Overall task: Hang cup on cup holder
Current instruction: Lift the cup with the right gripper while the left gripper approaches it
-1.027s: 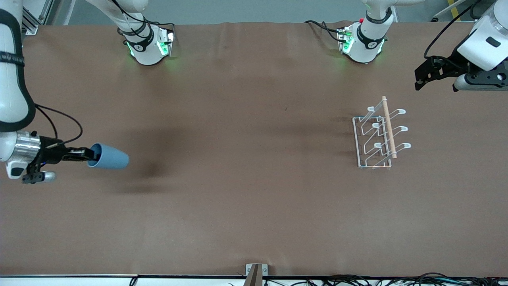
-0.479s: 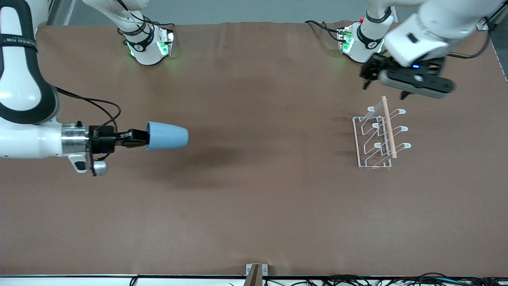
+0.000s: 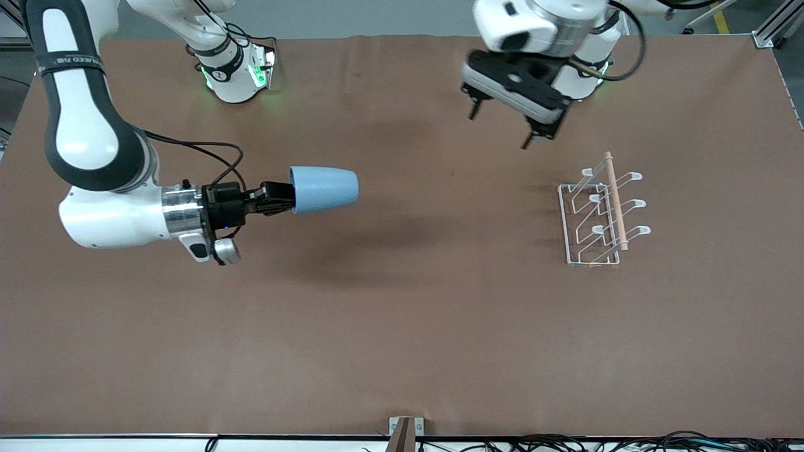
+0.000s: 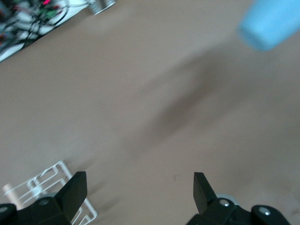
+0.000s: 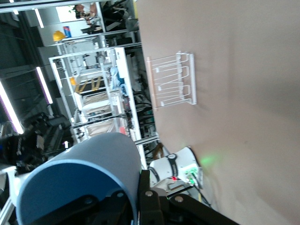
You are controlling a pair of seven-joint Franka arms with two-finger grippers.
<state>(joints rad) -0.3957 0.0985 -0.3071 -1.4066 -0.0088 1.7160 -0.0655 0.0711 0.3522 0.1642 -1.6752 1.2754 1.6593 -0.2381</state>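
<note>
Cup is lying sideways in the air, pale blue and plain, its rim clamped by the right tool, whose fingers are pinching the wall at the wide end while the narrow base is pointing toward the left arm's end of the tabletop. It is hovering over the middle stretch of the brown tabletop, casting a dark shadow on the surface below. The cup holder is standing on the tabletop well apart from the cup, toward the left arm's end, its white wire prongs angling upward and its light wooden rod lying along the top. The left tool is hanging wide open and empty over the tabletop just in front of its own base, near the rack but not touching it. Black band lettering is showing on the right arm's upper link in the front view, too small to read fully. The left wrist view is showing both dark fingers spread apart, a corner of the cup holder and the blurred cup farther off. The right wrist view is showing the cup close up filling the lower corner, the cup holder on the tabletop, and shelving and workshop clutter past the table's edge, which the front view is not showing.
</note>
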